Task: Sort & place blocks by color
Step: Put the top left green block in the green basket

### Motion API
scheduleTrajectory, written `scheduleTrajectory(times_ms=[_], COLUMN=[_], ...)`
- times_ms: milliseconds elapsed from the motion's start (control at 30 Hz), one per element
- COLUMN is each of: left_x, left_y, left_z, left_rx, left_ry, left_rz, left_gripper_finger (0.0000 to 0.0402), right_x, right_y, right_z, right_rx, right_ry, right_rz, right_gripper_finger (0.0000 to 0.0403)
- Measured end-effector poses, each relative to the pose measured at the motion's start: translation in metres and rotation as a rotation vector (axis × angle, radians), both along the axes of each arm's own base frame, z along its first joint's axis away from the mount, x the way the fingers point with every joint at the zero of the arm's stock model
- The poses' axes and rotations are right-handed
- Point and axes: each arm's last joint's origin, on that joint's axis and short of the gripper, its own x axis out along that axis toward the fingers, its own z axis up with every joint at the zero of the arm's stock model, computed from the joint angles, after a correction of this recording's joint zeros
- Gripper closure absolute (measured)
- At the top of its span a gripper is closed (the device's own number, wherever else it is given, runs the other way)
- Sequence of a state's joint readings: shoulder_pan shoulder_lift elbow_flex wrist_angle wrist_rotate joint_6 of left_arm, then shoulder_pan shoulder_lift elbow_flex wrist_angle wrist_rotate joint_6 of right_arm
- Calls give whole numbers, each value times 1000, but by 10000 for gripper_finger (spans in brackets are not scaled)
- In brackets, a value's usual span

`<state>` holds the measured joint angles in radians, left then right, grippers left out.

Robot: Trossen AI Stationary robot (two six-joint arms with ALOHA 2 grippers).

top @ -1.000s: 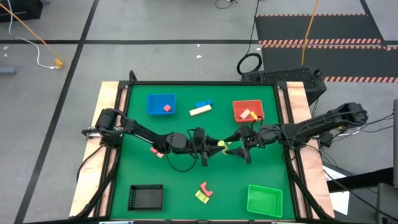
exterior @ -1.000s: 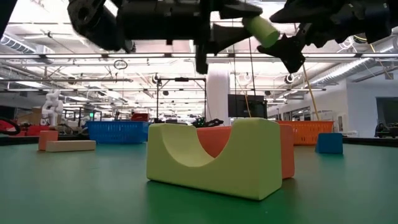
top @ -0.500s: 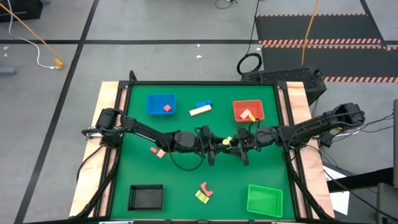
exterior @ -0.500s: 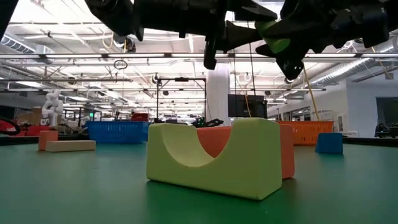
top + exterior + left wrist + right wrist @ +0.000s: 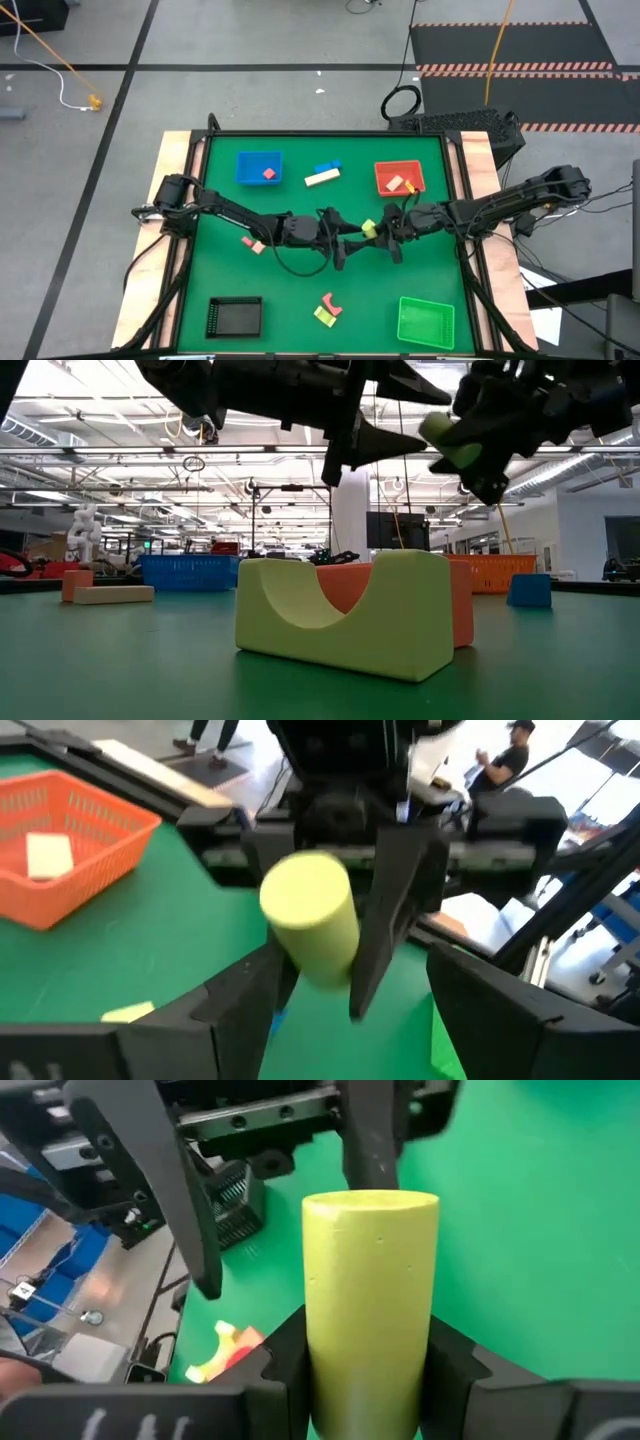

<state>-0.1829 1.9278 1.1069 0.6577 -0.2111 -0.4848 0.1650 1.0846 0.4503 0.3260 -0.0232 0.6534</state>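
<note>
A yellow cylinder block (image 5: 368,228) hangs in the air over the middle of the table, shut in my right gripper (image 5: 382,233), which reaches in from the table's right. My left gripper (image 5: 347,243) faces it from the left, open, with its fingers on either side of the cylinder's free end (image 5: 305,900) and not touching it. Near the table's near edge, a yellow arch (image 5: 340,615) stands on its flat base in front of a pink-red block (image 5: 458,600). A pink-red block (image 5: 252,243) lies under my left arm. My right gripper pinches the yellow cylinder by its curved sides, near one end (image 5: 370,1335), between its two fingers (image 5: 285,1355). The fingers come about level from the table's right and lie along the cylinder. It sticks out past the fingertips toward my left gripper, lifted clear and slightly tilted.
The blue tray (image 5: 246,160) holds a pink-red block; the red tray (image 5: 384,175) holds a cream block. A cream bar (image 5: 322,177) and a blue block (image 5: 327,166) lie between them. The black tray (image 5: 234,316) and green tray (image 5: 425,322) sit at the near corners.
My left arm has reached toward the table's right, its gripper opening beside my right gripper. The yellow cylinder has shifted toward the right and slightly toward the far edge, and now sits in my right gripper with my left fingers standing apart from it.
</note>
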Motion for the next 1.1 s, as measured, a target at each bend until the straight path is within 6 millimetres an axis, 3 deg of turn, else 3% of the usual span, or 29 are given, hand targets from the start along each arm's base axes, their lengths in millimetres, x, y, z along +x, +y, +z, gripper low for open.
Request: scheduleTrajectory(times_ms=[300,800,1100], left_x=[-1,-6,-8], left_y=[9,56,72], left_z=[-11,-33,-36], left_rx=[2,19,37], left_ry=[120,360,403], left_rz=[27,148,179], left_gripper_finger=[155,188,188], right_x=[-22,-69,-88], right_y=[11,95,119], right_z=[15,0,-11], right_rx=[264,791,867], right_ry=[57,584,787], right_rz=[18,133,114], right_gripper_finger=[297,297,297])
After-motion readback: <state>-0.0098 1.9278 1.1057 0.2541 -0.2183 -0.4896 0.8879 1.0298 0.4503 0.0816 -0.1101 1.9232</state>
